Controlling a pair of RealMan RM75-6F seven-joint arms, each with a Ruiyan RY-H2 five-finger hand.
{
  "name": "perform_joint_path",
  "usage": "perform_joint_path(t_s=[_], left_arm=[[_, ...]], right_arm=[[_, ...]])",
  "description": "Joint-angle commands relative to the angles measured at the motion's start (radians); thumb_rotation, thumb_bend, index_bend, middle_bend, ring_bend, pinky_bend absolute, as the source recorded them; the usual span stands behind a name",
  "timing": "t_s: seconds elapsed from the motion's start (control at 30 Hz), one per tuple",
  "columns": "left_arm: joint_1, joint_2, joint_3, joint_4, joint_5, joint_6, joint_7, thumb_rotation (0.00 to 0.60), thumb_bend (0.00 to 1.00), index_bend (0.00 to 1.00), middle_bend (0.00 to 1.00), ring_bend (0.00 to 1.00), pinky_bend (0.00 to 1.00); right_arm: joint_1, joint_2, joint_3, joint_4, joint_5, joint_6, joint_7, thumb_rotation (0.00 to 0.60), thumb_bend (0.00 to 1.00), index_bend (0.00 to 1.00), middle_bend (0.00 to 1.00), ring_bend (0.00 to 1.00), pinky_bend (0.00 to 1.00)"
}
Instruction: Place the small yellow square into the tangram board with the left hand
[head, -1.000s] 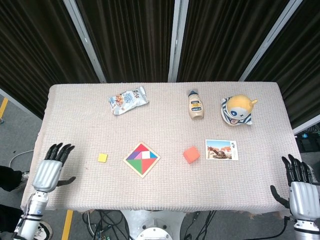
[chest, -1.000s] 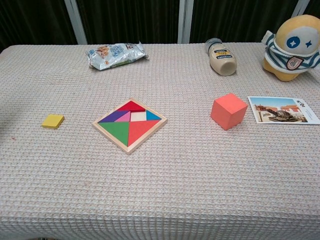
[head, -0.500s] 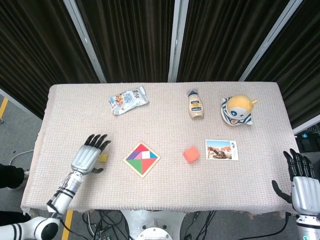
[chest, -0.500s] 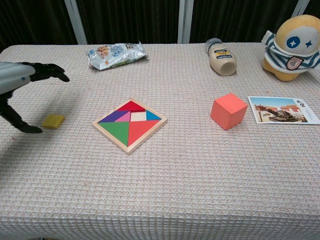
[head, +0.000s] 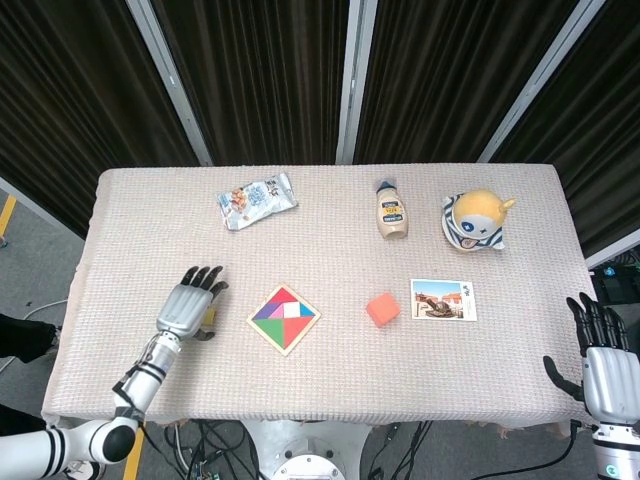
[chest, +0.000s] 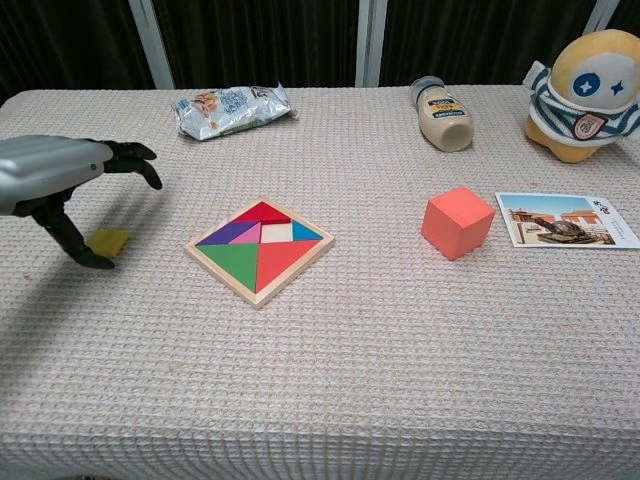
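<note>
Two views, one cloth-covered table (chest: 400, 400). Over its left side, silver-backed left hand (chest: 60, 175) with black fingers (chest: 135, 160) spread and curved downward, holding nothing, thumb tip down beside small flat yellow square (chest: 110, 241); touching or not, cannot tell. Just right of that square, flat on cloth, square wooden tangram board (chest: 259, 248) turned corner-on, filled with coloured pieces around one pale square gap. Off the table's near right corner, right hand (head: 605, 365) with fingers straight, apart, empty. Elsewhere: orange-red cube (chest: 458, 222), postcard (chest: 565, 219), crinkled snack bag (chest: 230, 108), lying squeeze bottle (chest: 441, 113), yellow striped plush toy (chest: 590, 80).
</note>
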Motion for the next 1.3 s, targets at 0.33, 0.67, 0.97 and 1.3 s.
perform_joint_path(t_s=[0.33, 0.67, 0.97, 1.3], left_arm=[[-0.027, -0.008, 0.011, 0.000, -0.128, 0.042, 0.050, 0.600, 0.04, 0.30, 0.02, 0.00, 0.00], [-0.034, 0.000, 0.024, 0.006, -0.164, 0.029, 0.009, 0.600, 0.10, 0.35, 0.04, 0.00, 0.00], [-0.048, 0.004, 0.033, 0.003, -0.173, 0.032, 0.000, 0.600, 0.20, 0.38, 0.05, 0.00, 0.00], [-0.061, 0.007, 0.044, 0.003, -0.196, 0.032, 0.000, 0.600, 0.22, 0.40, 0.05, 0.00, 0.00]], right_arm=[[0.001, 0.003, -0.001, -0.002, 0.006, -0.003, 0.001, 0.600, 0.18, 0.00, 0.00, 0.00, 0.00], [0.003, 0.001, -0.002, 0.000, 0.011, -0.007, -0.001, 0.600, 0.18, 0.00, 0.00, 0.00, 0.00], [0.003, 0.000, -0.003, 0.004, 0.014, -0.010, 0.005, 0.600, 0.18, 0.00, 0.00, 0.00, 0.00], [0.006, -0.002, -0.004, 0.004, 0.015, -0.014, 0.003, 0.600, 0.18, 0.00, 0.00, 0.00, 0.00]])
